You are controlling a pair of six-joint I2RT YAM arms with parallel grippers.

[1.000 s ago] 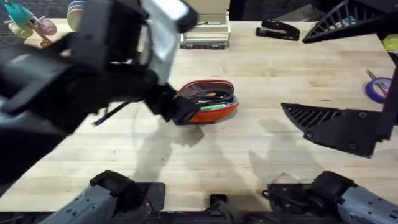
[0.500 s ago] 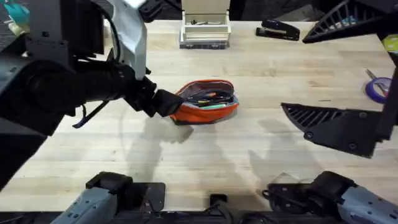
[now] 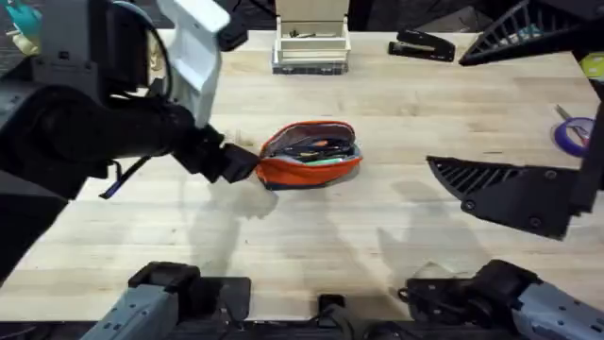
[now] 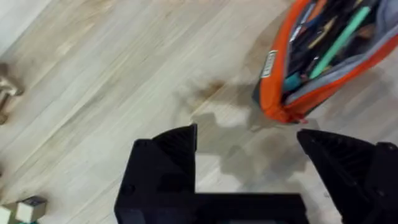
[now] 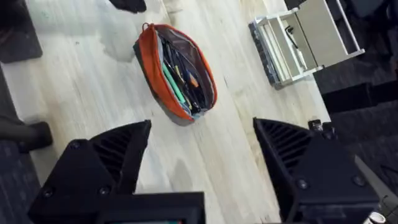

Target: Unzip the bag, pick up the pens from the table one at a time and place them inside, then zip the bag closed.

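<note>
My left gripper [image 3: 247,166] has backed left off the bag [image 3: 311,156], jaws wide, empty; pens [image 5: 177,78] inside, zip open; right gripper [image 5: 202,134] wide; zipping remains.

Your desk [image 3: 377,246] is a light wooden top of jointed planks. Near its middle lies the bag [image 3: 311,156], orange and unzipped (the pens [image 3: 326,161] show inside, not on the wood). Along the far edge stand a white tray [image 3: 310,47] and a black stapler [image 3: 422,45]; a roll of purple tape lies by the right edge.
</note>
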